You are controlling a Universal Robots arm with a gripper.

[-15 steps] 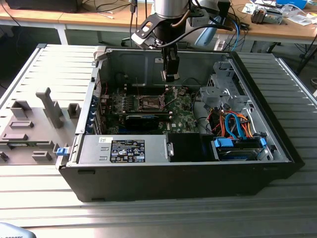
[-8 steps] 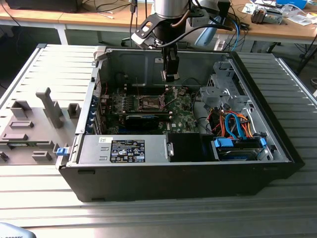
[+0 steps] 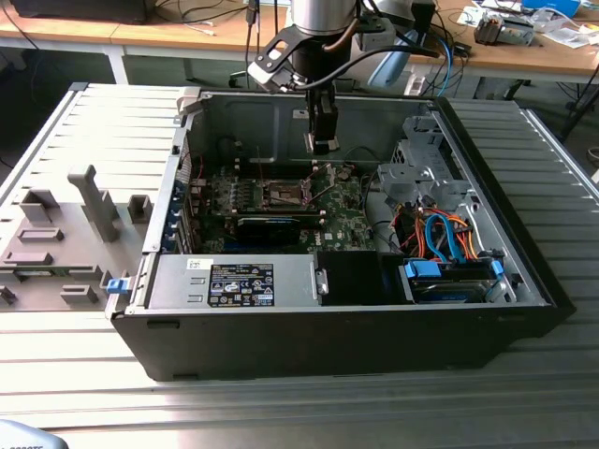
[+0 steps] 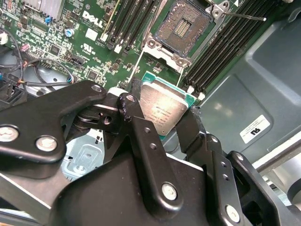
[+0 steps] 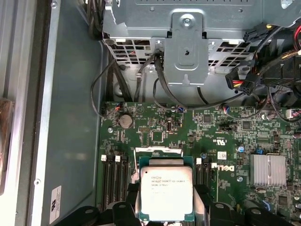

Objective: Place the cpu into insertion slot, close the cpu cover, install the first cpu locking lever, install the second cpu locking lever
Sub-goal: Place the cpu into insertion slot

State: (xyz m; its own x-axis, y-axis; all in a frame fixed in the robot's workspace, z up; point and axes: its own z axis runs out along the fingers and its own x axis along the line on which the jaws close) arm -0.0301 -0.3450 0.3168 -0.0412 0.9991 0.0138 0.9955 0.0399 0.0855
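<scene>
My gripper (image 3: 322,143) hangs inside the open computer case, above the green motherboard (image 3: 342,229). It is shut on the cpu (image 4: 162,106), a flat square chip with a silvery top, gripped by two opposite edges between the black fingers (image 4: 134,117). In the first wrist view the cpu (image 5: 167,193) sits level between the fingers, over the board. The insertion slot (image 4: 181,28) lies open and dark with a shiny metal rim, a short way off from the chip, and it also appears in the exterior view (image 3: 284,195). A thin silver strip that may be the raised cpu cover (image 5: 158,151) stands just beyond the chip.
Black memory slots (image 4: 136,21) flank the socket on both sides. A metal drive cage (image 5: 188,47) with loose cables rises beside the board. The power supply (image 3: 234,281) and orange and blue cables (image 3: 440,234) fill the near side of the case. A grey fixture (image 3: 94,201) stands outside the case.
</scene>
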